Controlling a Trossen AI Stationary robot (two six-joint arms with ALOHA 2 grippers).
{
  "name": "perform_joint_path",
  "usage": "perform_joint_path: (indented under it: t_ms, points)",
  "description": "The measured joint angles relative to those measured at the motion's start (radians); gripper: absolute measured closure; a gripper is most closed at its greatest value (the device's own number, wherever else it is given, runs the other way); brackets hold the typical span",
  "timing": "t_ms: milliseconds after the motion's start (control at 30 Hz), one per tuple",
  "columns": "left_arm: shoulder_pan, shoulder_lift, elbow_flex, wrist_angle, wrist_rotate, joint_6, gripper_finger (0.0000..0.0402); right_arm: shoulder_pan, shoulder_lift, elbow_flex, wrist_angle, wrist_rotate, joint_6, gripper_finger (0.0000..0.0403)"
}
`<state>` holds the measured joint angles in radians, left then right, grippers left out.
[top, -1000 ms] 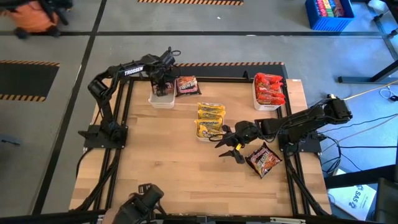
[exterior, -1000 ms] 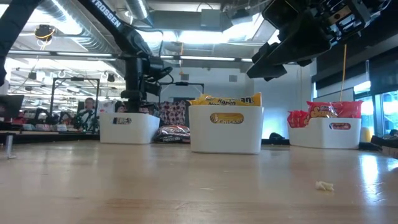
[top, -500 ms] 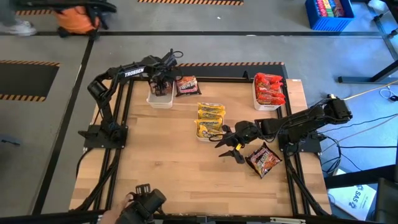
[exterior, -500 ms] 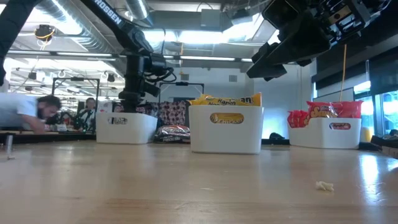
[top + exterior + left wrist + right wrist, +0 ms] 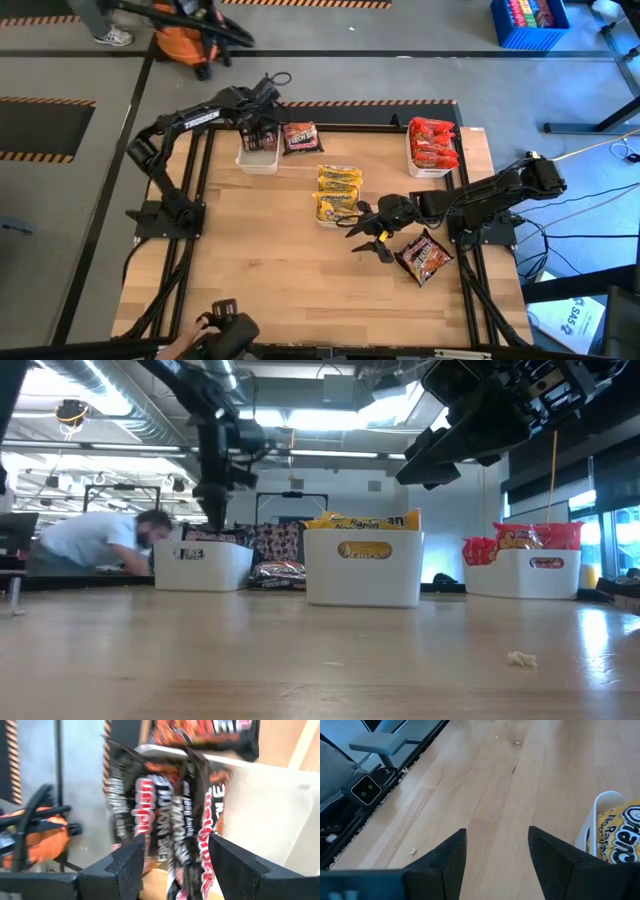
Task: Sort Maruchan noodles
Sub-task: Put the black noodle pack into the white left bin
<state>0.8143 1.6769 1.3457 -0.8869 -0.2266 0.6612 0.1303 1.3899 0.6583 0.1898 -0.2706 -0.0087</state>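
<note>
Hovering over the white tray [image 5: 258,160], left gripper [image 5: 172,850] spread wide around dark packets [image 5: 165,815], probably releasing; light, crinkly, slippery — pinch an edge. Right gripper [image 5: 368,238] open, idle.

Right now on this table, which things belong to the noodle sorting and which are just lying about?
Part of the job:
dark packets
yellow packets
red packets
loose packet
left tray

Lying about:
crumb
blue crate
orange machine
</note>
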Motion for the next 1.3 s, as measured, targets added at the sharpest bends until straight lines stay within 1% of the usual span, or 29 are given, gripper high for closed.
perform_joint_path:
  t_ms: [167, 233, 333, 400, 467, 533, 600, 667, 767, 833, 933, 1067, 1133, 1233, 1300]
  points:
    - [-0.019, -0.129, 0.000, 0.041, 0.038, -0.084, 0.0191, 0.000, 0.000, 0.000, 0.000, 0.036, 0.012, 0.0210]
    - [-0.033, -0.179, 0.000, 0.066, 0.096, -0.150, 0.0191, 0.000, 0.000, 0.000, -0.002, 0.058, 0.045, 0.0210]
    - [-0.055, -0.245, 0.000, 0.092, 0.229, -0.261, 0.0191, 0.000, 0.000, 0.000, -0.003, 0.100, 0.105, 0.0210]
    - [-0.076, -0.280, 0.000, 0.098, 0.314, -0.327, 0.0191, 0.000, 0.000, 0.000, -0.004, 0.102, 0.121, 0.0210]
    - [-0.107, -0.309, 0.000, 0.085, 0.358, -0.380, 0.0191, 0.000, 0.000, 0.000, -0.009, 0.084, 0.123, 0.0210]
    - [-0.150, -0.335, -0.001, 0.082, 0.362, -0.434, 0.0191, 0.000, -0.008, 0.000, -0.034, 0.060, 0.118, 0.0210]
    - [-0.205, -0.368, -0.017, 0.092, 0.361, -0.456, 0.0191, 0.002, -0.023, 0.001, -0.064, 0.048, 0.138, 0.0210]
    - [-0.269, -0.396, -0.049, 0.127, 0.362, -0.486, 0.0191, 0.002, -0.061, 0.001, -0.131, 0.041, 0.165, 0.0210]
    - [-0.371, -0.449, -0.137, 0.200, 0.363, -0.535, 0.0191, 0.001, -0.129, 0.001, -0.244, 0.041, 0.199, 0.0210]
    - [-0.438, -0.486, -0.212, 0.284, 0.359, -0.566, 0.0191, 0.002, -0.177, 0.001, -0.325, 0.046, 0.246, 0.0210]
    - [-0.533, -0.532, -0.335, 0.397, 0.328, -0.635, 0.0191, 0.005, -0.235, 0.001, -0.451, 0.046, 0.346, 0.0210]
    - [-0.653, -0.558, -0.483, 0.573, 0.300, -0.711, 0.0191, 0.052, -0.279, 0.001, -0.654, 0.056, 0.485, 0.0210]
    - [-0.707, -0.556, -0.548, 0.673, 0.281, -0.731, 0.0191, 0.086, -0.277, 0.001, -0.738, 0.077, 0.570, 0.0210]
    - [-0.779, -0.542, -0.628, 0.822, 0.230, -0.734, 0.0191, 0.141, -0.277, 0.001, -0.870, 0.076, 0.716, 0.0210]
    - [-0.815, -0.536, -0.668, 0.883, 0.203, -0.736, 0.0191, 0.179, -0.275, 0.001, -0.929, 0.077, 0.805, 0.0210]
